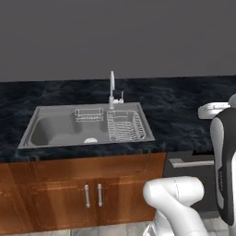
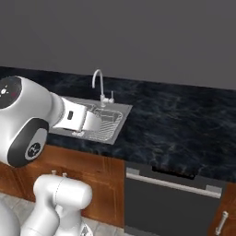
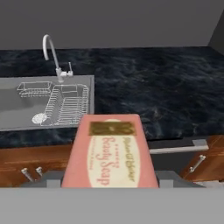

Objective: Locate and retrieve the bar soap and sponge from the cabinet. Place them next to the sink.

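Pincer clenched on flat pink rect. bar soap, w/ steel sink beyond, glossy black marbled counter.

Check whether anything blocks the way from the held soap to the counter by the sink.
Nothing visible does. The gripper holds the soap above the cabinet fronts, and the dark counter right of the sink lies bare ahead.

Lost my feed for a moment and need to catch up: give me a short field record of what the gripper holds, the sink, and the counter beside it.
held item: bar soap, pink, label facing the hand camera
gripper: shut on the bar soap
sink: steel basin, wire racks inside, faucet upright at its back edge
counter: dark marble, bare stretch right of the sink
soap placed: not yet, still off the counter
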Robot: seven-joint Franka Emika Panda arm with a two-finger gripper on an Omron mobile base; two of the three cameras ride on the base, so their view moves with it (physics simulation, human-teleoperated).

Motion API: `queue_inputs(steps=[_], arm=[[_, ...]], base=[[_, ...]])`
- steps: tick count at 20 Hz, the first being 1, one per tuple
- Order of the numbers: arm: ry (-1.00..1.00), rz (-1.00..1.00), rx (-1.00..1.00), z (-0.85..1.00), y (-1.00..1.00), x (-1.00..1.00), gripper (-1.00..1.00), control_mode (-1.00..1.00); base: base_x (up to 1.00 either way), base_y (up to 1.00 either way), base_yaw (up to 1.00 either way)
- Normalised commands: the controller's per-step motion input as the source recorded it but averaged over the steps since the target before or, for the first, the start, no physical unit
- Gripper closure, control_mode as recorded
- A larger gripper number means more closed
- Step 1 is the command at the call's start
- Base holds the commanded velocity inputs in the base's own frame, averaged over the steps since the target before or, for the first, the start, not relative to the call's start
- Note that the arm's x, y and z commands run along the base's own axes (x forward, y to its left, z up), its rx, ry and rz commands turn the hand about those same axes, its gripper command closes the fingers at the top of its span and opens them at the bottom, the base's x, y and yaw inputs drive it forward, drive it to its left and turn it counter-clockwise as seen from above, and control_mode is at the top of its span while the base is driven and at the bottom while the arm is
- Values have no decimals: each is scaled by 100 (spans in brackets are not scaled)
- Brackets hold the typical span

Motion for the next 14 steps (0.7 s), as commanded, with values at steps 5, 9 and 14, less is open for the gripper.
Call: queue_inputs(steps=[5, 9, 14], arm=[[0, 0, 0, 0, 0, 0, 100, 100], [0, 0, 0, 0, 0, 0, 100, 100], [0, 0, 0, 0, 0, 0, 100, 100]], base=[[64, 28, -14], [65, -4, 0], [59, -19, 4]])
